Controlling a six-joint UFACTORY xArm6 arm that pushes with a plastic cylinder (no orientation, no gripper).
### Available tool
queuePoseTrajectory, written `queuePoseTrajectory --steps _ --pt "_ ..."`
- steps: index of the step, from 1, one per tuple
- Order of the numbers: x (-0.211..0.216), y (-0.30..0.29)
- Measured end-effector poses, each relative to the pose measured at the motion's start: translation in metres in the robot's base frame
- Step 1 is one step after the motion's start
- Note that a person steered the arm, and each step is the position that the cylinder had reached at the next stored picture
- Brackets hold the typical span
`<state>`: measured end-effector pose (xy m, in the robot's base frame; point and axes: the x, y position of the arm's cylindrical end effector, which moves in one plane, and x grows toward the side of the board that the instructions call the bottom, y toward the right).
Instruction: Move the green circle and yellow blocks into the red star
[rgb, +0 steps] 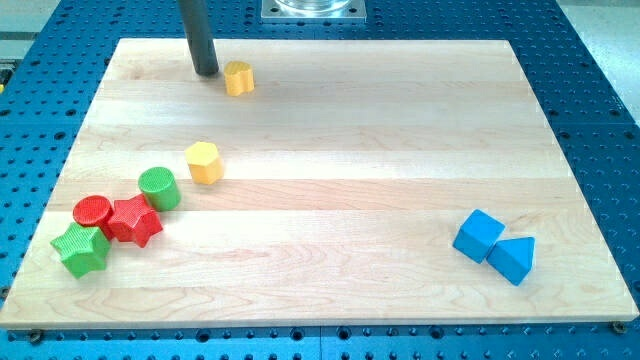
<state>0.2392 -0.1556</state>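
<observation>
The red star (132, 220) lies at the view's left, lower part of the wooden board. The green circle (159, 188) touches its upper right. A yellow hexagon block (204, 162) sits a little to the right of the green circle, apart from it. A second yellow block (239, 77), heart-like in shape, lies near the view's top. My tip (206, 72) stands just left of that yellow block, close to it; I cannot tell if they touch.
A red circle (93, 212) touches the red star's left and a green star (82, 249) lies below it. A blue cube (478, 236) and a blue triangle (513, 258) sit together at the lower right. The board (350, 130) rests on a blue perforated table.
</observation>
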Motion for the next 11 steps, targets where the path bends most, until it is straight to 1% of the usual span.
queuePoseTrajectory --steps 1,2,3,4,5,6,7,8,9,10,11 --pt "-0.008 0.037" --pt "0.049 0.047" --pt "0.128 0.006" --pt "0.118 0.003" --pt "0.068 0.009" --pt "0.095 0.048" --pt "0.150 0.044" --pt "0.192 -0.012" --pt "0.189 -0.012" --pt "0.188 -0.033" --pt "0.216 -0.064"
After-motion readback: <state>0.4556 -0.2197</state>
